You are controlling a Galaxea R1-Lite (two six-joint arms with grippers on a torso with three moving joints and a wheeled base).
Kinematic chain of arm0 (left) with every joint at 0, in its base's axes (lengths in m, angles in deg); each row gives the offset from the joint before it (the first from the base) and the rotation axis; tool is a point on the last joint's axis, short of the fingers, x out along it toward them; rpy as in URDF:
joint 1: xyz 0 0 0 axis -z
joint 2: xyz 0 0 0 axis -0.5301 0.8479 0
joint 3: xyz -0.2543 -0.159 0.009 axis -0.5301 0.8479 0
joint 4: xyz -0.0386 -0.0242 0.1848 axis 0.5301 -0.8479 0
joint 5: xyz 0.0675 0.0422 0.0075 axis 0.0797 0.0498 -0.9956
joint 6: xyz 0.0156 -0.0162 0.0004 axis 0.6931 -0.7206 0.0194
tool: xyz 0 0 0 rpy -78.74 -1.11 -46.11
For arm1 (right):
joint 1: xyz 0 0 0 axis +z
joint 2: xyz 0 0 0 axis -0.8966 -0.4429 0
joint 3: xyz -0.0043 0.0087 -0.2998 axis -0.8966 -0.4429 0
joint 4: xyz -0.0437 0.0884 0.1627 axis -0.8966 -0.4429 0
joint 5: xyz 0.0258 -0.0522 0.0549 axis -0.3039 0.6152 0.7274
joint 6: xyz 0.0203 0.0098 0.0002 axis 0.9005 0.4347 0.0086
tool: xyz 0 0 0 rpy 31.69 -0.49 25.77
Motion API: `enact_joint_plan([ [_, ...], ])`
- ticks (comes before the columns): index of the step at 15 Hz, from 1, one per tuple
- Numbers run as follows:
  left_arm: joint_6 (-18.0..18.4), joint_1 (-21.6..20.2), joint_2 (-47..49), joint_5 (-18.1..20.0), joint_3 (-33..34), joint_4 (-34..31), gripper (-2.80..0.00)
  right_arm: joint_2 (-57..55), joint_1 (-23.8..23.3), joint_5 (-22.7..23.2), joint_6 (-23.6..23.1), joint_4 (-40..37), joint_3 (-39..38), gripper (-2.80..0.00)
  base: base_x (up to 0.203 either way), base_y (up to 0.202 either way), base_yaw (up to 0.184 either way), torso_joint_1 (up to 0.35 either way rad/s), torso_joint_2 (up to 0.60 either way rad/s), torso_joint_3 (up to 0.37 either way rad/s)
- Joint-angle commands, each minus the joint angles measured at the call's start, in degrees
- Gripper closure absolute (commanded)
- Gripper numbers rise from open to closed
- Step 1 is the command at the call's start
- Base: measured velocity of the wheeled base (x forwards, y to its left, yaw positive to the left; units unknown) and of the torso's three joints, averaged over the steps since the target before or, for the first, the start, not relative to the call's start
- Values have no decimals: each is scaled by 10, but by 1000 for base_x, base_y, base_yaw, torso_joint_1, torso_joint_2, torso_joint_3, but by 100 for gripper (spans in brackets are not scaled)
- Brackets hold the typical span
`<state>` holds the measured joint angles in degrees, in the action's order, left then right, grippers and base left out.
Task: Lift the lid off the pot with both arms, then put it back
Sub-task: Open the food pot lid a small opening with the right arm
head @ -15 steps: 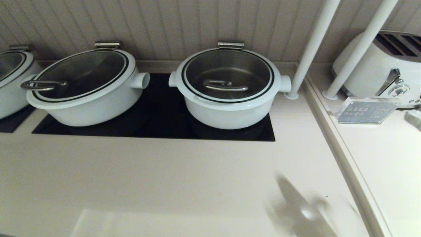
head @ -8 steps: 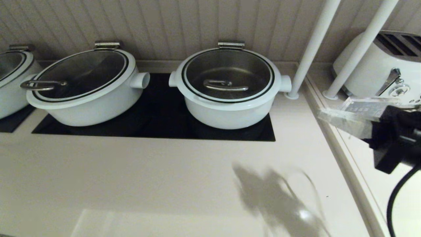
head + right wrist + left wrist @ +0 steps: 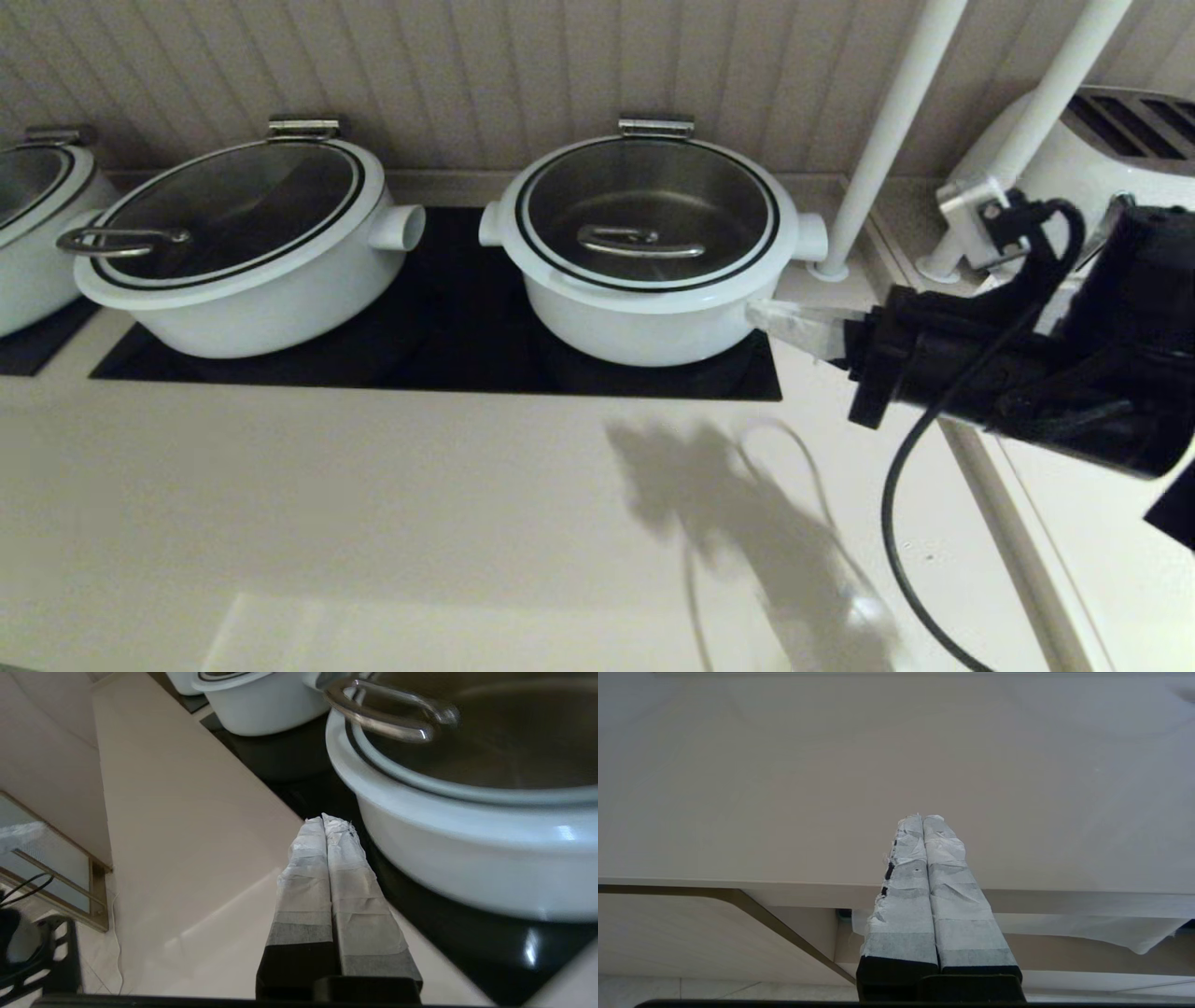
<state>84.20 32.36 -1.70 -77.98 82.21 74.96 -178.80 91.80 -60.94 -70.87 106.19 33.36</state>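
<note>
The round white pot (image 3: pixel 644 322) stands on the black cooktop (image 3: pixel 448 345), a stub handle (image 3: pixel 810 237) on its right side. The glass lid (image 3: pixel 647 210) lies shut on it, with a steel bar handle (image 3: pixel 639 243) at its centre and a steel hinge (image 3: pixel 655 126) at the back. My right gripper (image 3: pixel 758 314) is shut and empty, its taped tips close to the pot's lower right wall. In the right wrist view the gripper (image 3: pixel 324 819) points along the pot's wall (image 3: pixel 467 858). My left gripper (image 3: pixel 921 817) is shut and empty, above the counter's front edge, out of the head view.
A wider white pot (image 3: pixel 243 271) with an edge loop handle (image 3: pixel 112 243) stands left of the task pot; a third pot (image 3: pixel 33 215) is at the far left. Two white posts (image 3: pixel 887 140) and a white toaster (image 3: pixel 1111 140) stand at the right. A raised counter edge (image 3: pixel 990 523) runs along the right.
My right arm has come in from the right and swung left, bringing its shut gripper up to the pot's right side. Its shadow on the counter has moved left. The pots and lids have not moved.
</note>
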Motion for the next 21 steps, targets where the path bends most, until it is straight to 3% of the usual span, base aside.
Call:
enact_joint_plan([
  [1,0,0,1,0,0,1,0,-58,7,1,0,6,35,0,0,0,0,0,0,0],
  [13,0,0,1,0,0,0,0,-148,18,-3,-11,26,145,0,0,0,0,0,0,0],
  [21,0,0,1,0,0,1,0,-169,18,-20,-34,27,162,0,0,0,0,0,0,0],
])
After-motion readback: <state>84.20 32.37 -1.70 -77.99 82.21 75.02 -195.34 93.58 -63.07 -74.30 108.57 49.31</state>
